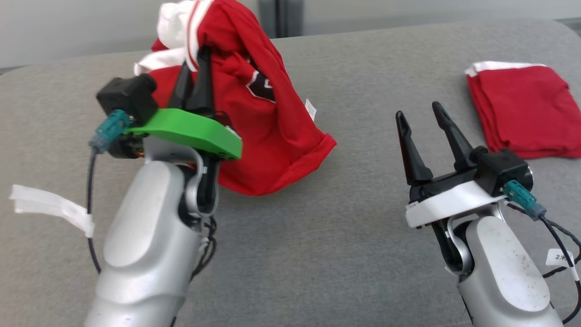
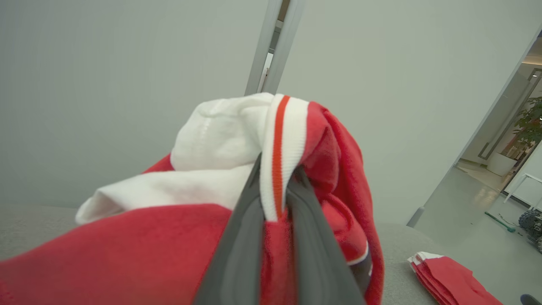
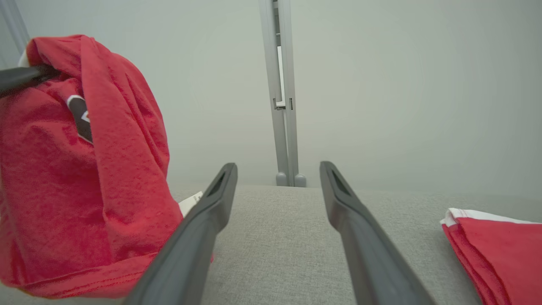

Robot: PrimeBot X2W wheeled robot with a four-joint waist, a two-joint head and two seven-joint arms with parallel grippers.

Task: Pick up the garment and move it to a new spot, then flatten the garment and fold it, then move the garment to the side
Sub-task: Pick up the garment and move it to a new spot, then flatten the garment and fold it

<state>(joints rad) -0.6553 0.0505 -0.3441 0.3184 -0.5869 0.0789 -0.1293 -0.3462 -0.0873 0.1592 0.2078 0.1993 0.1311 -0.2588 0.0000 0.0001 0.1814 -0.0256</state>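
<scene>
The garment (image 1: 272, 131) hung from my left claw (image 1: 196, 59), clenched on its white trim, hem resting on the desk (image 1: 340, 254); my right claw (image 1: 418, 110) stood released, apart.

There are two red garments, the bunched garment (image 1: 268, 136) and the folded garment (image 1: 526, 113), and two grippers, the left gripper (image 1: 195, 61) and the right gripper (image 1: 418, 109).

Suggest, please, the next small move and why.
Probably carry the red garment across to bare grey surface and lower it: the left gripper is shut on its striped trim, its hem touches down, and the right gripper stands open.
</scene>
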